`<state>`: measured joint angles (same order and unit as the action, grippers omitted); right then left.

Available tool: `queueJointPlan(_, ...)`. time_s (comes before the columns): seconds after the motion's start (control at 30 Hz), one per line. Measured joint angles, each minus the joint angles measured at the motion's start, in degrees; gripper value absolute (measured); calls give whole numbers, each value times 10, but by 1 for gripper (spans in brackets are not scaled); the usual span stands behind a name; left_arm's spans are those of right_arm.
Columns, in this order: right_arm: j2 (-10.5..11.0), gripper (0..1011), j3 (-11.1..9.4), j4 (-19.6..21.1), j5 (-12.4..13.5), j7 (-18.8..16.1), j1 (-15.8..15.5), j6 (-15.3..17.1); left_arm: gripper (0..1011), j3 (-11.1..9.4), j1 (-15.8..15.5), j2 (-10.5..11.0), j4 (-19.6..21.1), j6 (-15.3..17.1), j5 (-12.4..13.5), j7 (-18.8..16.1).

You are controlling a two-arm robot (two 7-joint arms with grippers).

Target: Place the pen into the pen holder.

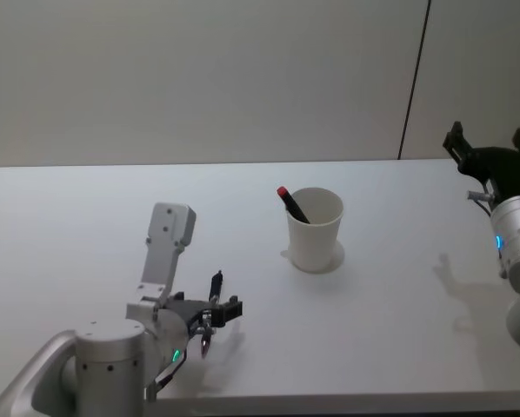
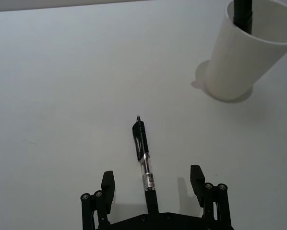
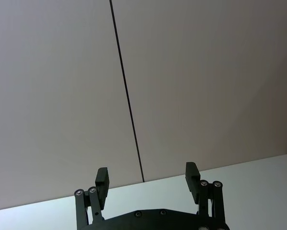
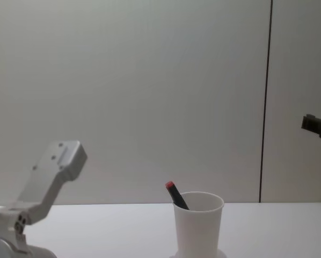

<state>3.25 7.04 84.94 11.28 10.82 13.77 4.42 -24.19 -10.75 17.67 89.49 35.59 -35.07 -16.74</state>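
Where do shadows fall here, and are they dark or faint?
Head view: a faint shadow rings the cup, pale blotches on the table at right. Left wrist view: faint shadow beside the cup; the pen casts almost none.

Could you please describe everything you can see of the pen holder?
The pen holder is a plain white cup, paper by its look, tapered to its base, with a rolled rim. It stands upright on the white table. A black pen with a red end leans inside against the rim. The left gripper, jaws open, is apart from it.
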Motion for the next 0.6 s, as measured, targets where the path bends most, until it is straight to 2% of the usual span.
queueJointPlan(0.47,0,1002,0,0,0,0,0,0,1004,-11,-22,-22,-40,48,49,1)
queueJointPlan(0.6,0,1002,0,0,0,0,0,0,943,-13,-25,-26,-47,56,57,1)
